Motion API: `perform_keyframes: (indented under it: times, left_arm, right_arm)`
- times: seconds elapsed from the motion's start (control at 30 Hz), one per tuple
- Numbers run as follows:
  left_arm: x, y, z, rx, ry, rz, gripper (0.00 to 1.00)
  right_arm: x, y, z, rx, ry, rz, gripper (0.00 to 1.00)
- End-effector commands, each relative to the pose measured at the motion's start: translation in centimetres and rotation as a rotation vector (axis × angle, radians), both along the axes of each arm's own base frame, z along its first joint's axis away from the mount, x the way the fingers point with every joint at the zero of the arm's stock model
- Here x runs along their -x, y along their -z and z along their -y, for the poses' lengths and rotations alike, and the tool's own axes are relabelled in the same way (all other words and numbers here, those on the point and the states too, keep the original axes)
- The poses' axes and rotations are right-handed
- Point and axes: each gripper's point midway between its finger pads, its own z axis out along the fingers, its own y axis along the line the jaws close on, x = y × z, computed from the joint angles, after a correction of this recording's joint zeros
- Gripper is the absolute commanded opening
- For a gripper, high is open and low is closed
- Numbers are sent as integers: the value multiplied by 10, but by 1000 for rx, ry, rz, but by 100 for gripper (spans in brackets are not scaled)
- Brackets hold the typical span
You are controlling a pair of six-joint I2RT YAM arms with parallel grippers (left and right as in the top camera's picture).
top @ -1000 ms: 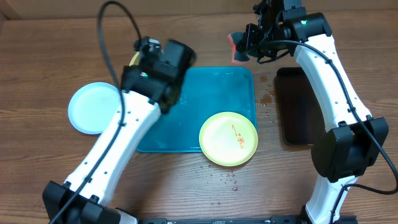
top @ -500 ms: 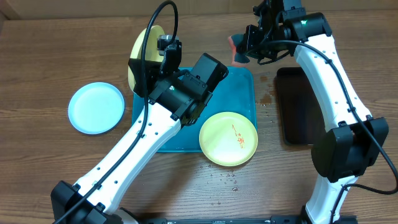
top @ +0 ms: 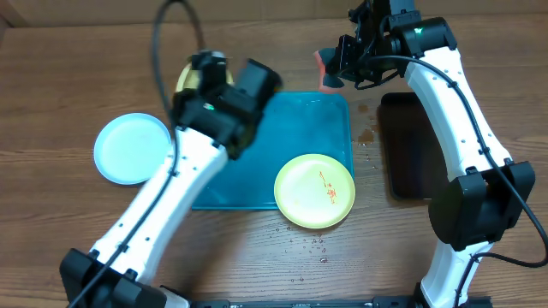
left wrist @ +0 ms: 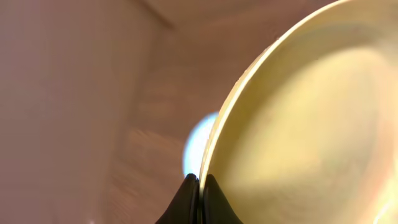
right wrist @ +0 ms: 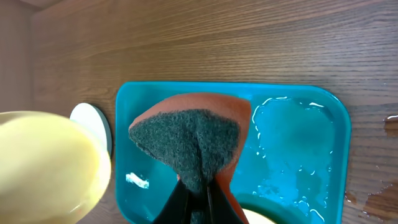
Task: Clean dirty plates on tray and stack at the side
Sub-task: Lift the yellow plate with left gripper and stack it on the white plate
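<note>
**Left gripper** [left wrist: 199, 183]: the jaws are pinched narrow on the rim of a pale yellow-green plate [left wrist: 298, 124]. The plate is held off the table on edge, near the 11 o'clock corner of the turquoise tray [top: 295, 128].

**Light blue-white plate** [top: 131, 148]: it lies flat on the table at 9 o'clock, just beside the tray. It shows no smears.

**Second yellow-green plate** [top: 314, 190]: it sits at the 5 o'clock corner of the tray, overhanging the rim. Red-orange smears are visible on it.

**Right gripper** [right wrist: 198, 186]: the jaws are clamped on an orange sponge [right wrist: 186, 137], green scouring face toward the gripper. It hangs above the 1 o'clock corner of the tray. A black tray [top: 409, 145] lies at 3 o'clock.

**Hazards**
- The rim pinch is thin. A wet plate may pivot or slip out during scrubbing pressure or a fast swing.
- Setting the held plate down off-centre on the blue-white one would produce an unstable stack.
- The overhanging plate may tip if it is pressed near its outer edge.
- Both arms work over the same tray, so crossing paths risks contact.
</note>
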Motion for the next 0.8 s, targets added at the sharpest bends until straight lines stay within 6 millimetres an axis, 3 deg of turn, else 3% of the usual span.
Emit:
perform_keyframes:
  times: [0.0, 0.17, 0.2, 0.33, 0.47, 0.63, 0.77]
  left_arm:
    - [1, 32, -16, 367, -65, -90, 4]
    - [7, 61, -65, 622, -161, -157, 4]
    - [12, 74, -89, 703, -214, -156, 4]
    - [25, 105, -144, 792, -361, -97, 4]
    - [37, 133, -182, 873, -455, -17, 4]
    - [56, 162, -217, 899, -562, 68, 4]
    - [60, 177, -228, 888, -572, 104, 4]
  right_arm:
    - [-1, -5, -1, -1, -7, 17, 4]
    - [0, -5, -1, 0, -7, 14, 4]
    - [0, -5, -1, 0, -7, 15, 4]
    - [1, -4, -1, 1, -11, 12, 4]
    - [2, -3, -1, 3, -10, 6, 4]
    - [3, -3, 0, 4, -10, 0, 4]
    - [4, -3, 0, 4, -10, -2, 4]
